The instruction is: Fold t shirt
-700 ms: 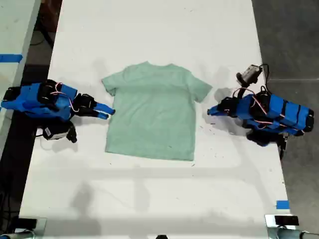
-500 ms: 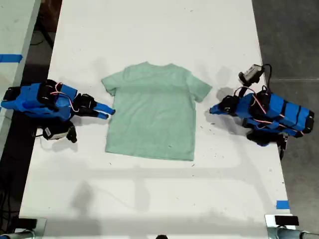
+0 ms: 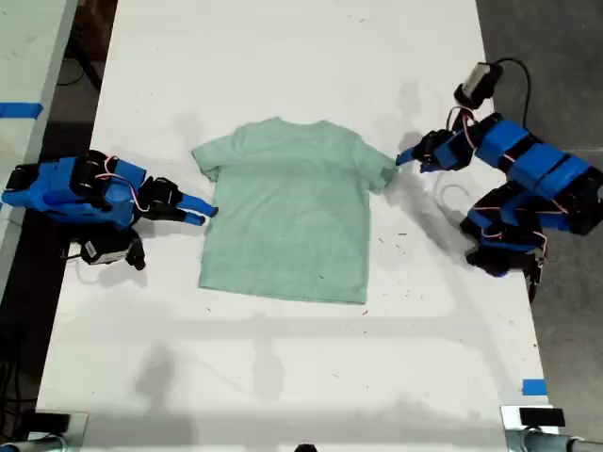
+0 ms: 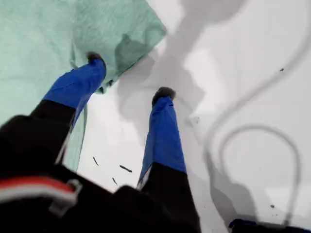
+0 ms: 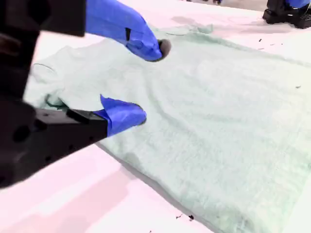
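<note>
Since the earlier frames, the arm at the exterior view's right had lifted and swung its end effector up to the shirt's sleeve tip, while the other arm kept its place at the shirt's opposite side edge.

Nearest the lens in the first wrist view, my first end effector (image 4: 129, 75) stood spread open, one fingertip (image 4: 95, 59) over the sleeve hem and the other on bare tabletop (image 4: 233, 73) just off the t shirt (image 3: 292, 207). My second end effector (image 5: 148, 80) was likewise open, both fingers hovering at the shirt's side edge, below the other sleeve. Beyond them the t shirt lay flat on the white tabletop, between the two arms.

The likeliest trouble, as I judged it: closing from this stance, my first end effector could scrape the hem aside or pinch only a thin edge, which would slip on lifting. The arm's cable loop cast a shadow on the tabletop beside the t shirt and might snag. If one side gripped and the other missed, the fold would skew.
</note>
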Action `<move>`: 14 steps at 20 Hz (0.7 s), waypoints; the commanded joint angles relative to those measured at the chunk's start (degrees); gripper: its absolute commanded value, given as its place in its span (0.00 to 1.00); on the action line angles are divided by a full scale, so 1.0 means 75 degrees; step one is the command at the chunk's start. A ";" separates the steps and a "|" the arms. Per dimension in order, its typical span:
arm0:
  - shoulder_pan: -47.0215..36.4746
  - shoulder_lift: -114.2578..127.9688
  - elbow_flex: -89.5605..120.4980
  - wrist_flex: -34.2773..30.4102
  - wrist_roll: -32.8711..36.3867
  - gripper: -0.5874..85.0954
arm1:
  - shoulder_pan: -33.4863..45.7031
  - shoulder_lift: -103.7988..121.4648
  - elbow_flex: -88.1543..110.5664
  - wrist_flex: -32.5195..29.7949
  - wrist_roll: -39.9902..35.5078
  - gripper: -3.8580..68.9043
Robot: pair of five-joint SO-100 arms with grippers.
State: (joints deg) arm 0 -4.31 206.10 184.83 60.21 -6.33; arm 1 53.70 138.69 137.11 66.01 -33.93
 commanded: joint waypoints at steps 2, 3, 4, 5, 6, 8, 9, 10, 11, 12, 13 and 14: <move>-0.0152 0.0070 -0.0035 0.0035 -0.0129 0.21 | 0.0141 -0.2344 -0.1137 -0.1383 -0.0387 0.32; -0.0152 0.0070 -0.0035 0.0035 -0.0129 0.21 | 0.0117 -0.2895 -0.1406 -0.1570 -0.0445 0.32; -0.0152 0.0070 -0.0035 0.0035 -0.0129 0.21 | 0.0047 -0.3375 -0.1711 -0.1711 -0.0480 0.32; -0.0152 0.0070 -0.0035 0.0035 -0.0129 0.21 | -0.0047 -0.3879 -0.1992 -0.1863 -0.0516 0.32; -0.0152 0.0070 -0.0035 0.0035 -0.0129 0.21 | -0.0141 -0.4465 -0.2297 -0.1922 -0.0574 0.22; -0.0152 0.0070 -0.0035 0.0035 -0.0129 0.21 | -0.0211 -0.5684 -0.3094 -0.1277 -0.0656 0.08; -0.0152 0.0070 -0.0035 0.0035 -0.0129 0.21 | -0.0152 -0.5766 -0.3223 -0.0879 -0.0586 0.08; -0.0152 0.0070 -0.0047 0.0035 -0.0117 0.21 | 0.0047 -0.5438 -0.3070 -0.0680 -0.0469 0.08; -0.0152 0.0070 -0.0047 0.0035 -0.0117 0.21 | 0.0270 -0.4922 -0.2965 -0.0434 -0.0387 0.08; -0.0152 0.0070 -0.0047 0.0035 -0.0117 0.21 | 0.0340 -0.4301 -0.3035 -0.0363 -0.0469 0.08; -0.0152 0.0070 -0.0047 0.0035 -0.0117 0.21 | 0.0223 -0.3914 -0.3480 -0.0141 -0.0586 0.08; -0.0152 0.0070 -0.0047 0.0035 -0.0117 0.21 | -0.0094 -0.3914 -0.4301 0.0234 -0.0668 0.08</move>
State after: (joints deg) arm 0 -4.31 206.10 184.75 60.21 -6.33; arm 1 55.37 104.50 114.52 63.98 -37.62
